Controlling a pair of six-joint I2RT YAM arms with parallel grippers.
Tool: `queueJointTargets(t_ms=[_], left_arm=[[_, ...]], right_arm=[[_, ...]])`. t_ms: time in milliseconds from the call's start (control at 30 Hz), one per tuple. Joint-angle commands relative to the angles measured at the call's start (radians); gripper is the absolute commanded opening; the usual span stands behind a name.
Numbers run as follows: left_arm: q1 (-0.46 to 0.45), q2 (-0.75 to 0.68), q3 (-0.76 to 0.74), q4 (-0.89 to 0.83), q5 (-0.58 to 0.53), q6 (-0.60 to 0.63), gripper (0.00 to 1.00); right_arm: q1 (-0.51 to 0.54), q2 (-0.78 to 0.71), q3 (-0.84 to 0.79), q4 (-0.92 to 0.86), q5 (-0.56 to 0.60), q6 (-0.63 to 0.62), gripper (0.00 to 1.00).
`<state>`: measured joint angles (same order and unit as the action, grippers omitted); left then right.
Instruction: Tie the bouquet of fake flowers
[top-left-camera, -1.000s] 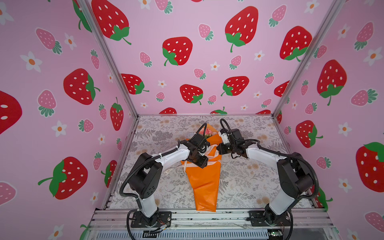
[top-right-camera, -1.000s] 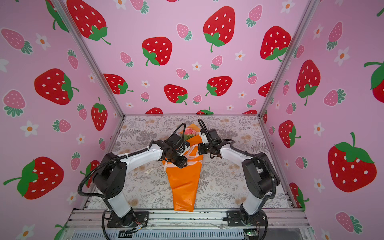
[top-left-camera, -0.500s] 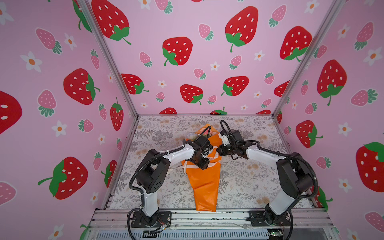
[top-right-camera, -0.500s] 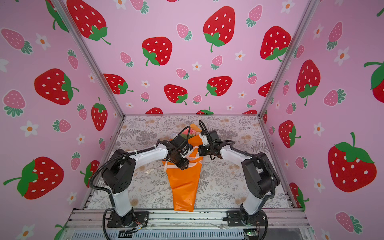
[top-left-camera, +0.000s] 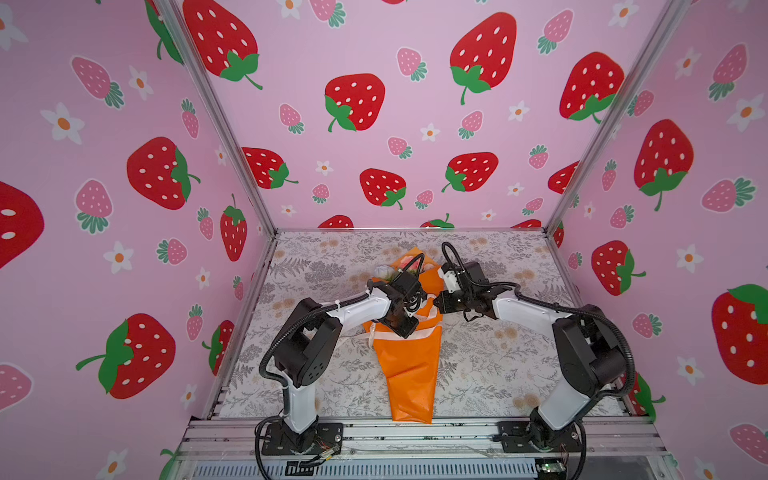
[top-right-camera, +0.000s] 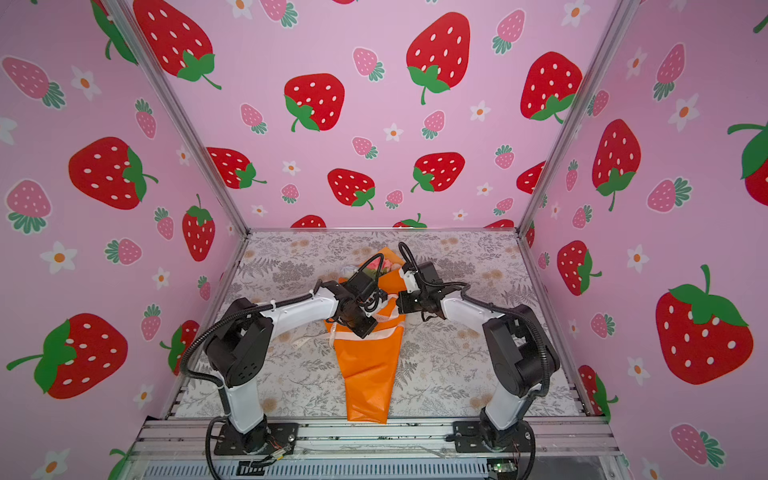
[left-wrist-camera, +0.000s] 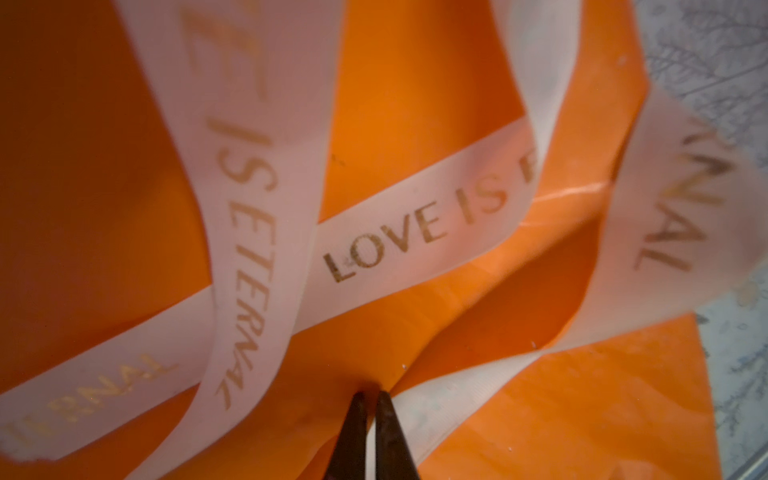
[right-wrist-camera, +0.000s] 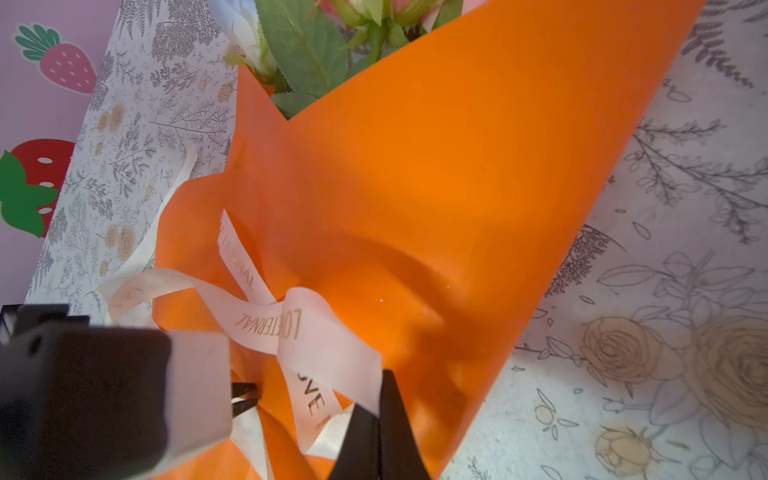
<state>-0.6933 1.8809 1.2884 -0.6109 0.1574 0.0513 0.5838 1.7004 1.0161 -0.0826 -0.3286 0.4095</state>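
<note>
A floral-print tabletop (top-left-camera: 498, 365) carries an orange wrapping paper cone (top-left-camera: 409, 374). The bouquet of fake flowers (right-wrist-camera: 307, 54) lies inside it, with pink and white heads and green leaves at its wide mouth. A cream ribbon (left-wrist-camera: 415, 232) crosses the cone loosely. The right tool (right-wrist-camera: 377, 409) pinches the ribbon. The left tool (left-wrist-camera: 371, 397) is closed against the paper; I cannot tell whether it grips anything.

Robot arms: two, left arm (top-left-camera: 361, 307) and right arm (top-left-camera: 523, 311).
Grippers: two, left gripper (left-wrist-camera: 372, 401) and right gripper (right-wrist-camera: 380, 395).
Base plates (top-left-camera: 332, 434): two, one under each arm.
Bouquet of fake flowers (right-wrist-camera: 316, 50): one (its heads too hidden to count).
Orange wrapping paper (top-left-camera: 409, 365): one sheet.
Cream ribbon (left-wrist-camera: 415, 232): one, as far as shows.
Strawberry-print walls (top-left-camera: 395, 104): three.
Floral table (top-left-camera: 478, 365): one.
</note>
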Motion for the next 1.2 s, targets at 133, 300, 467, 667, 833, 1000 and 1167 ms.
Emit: queueJointTargets(t_ms=[133, 300, 467, 667, 833, 1000, 1167], left_arm=[[-0.009, -0.068, -0.021, -0.009, -0.004, 0.009, 0.00], [-0.012, -0.086, -0.020, -0.023, -0.014, 0.013, 0.00], [-0.016, -0.112, -0.048, -0.019, -0.052, 0.035, 0.53], [-0.026, -0.054, -0.035, -0.054, -0.068, 0.045, 0.60], [-0.037, -0.015, -0.029, -0.059, -0.092, 0.050, 0.60], [-0.042, 0.009, -0.032, -0.060, -0.116, 0.054, 0.57], [-0.049, 0.002, -0.034, -0.054, -0.121, 0.051, 0.44]], right_arm=[[-0.010, -0.010, -0.015, 0.010, -0.016, 0.012, 0.05], [-0.012, -0.013, -0.016, 0.012, -0.020, 0.013, 0.06], [-0.014, -0.010, -0.017, 0.014, -0.027, 0.015, 0.06], [-0.013, 0.000, -0.018, 0.019, -0.036, 0.017, 0.06], [-0.015, 0.005, -0.019, 0.018, -0.039, 0.014, 0.08], [-0.016, 0.012, -0.017, 0.020, -0.048, 0.014, 0.08], [-0.015, 0.012, -0.017, 0.020, -0.049, 0.014, 0.09]])
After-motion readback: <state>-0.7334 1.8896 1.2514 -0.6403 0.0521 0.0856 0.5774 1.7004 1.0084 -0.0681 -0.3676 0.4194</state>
